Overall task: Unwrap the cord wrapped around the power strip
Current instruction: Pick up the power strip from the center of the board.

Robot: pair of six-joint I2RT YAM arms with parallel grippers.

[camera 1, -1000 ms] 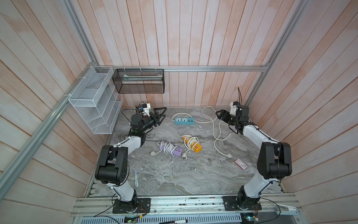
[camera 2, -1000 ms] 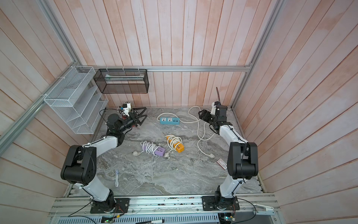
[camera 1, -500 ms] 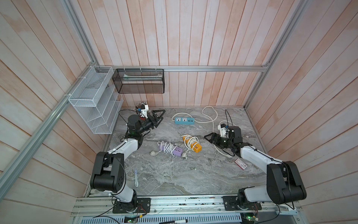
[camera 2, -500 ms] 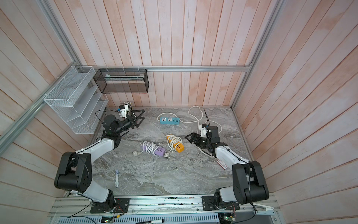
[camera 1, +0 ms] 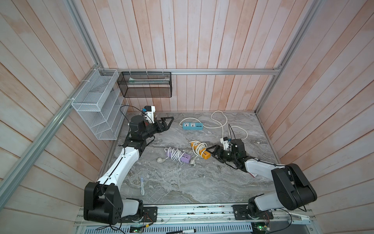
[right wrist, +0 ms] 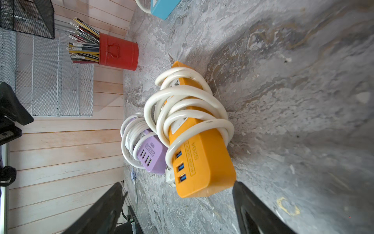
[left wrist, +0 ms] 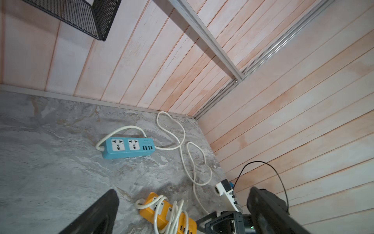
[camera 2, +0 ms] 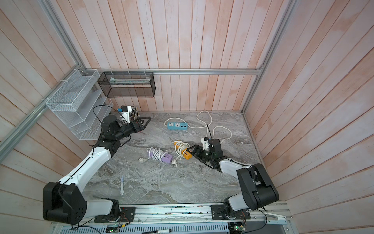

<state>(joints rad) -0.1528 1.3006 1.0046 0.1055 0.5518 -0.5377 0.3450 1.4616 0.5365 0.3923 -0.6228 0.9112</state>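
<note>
In both top views the orange power strip (camera 1: 205, 155) sits mid-frame on the worktop (camera 1: 182, 182), your right pincer (camera 1: 210, 153) spread at its end, your left pincer (camera 1: 169, 123) spread, well apart. Right wrist view: the white cord (right wrist: 178, 91) looks stiff, springy; take a loose loop, not the slick casing. The purple strip (right wrist: 150, 156) crowds just beside
</note>
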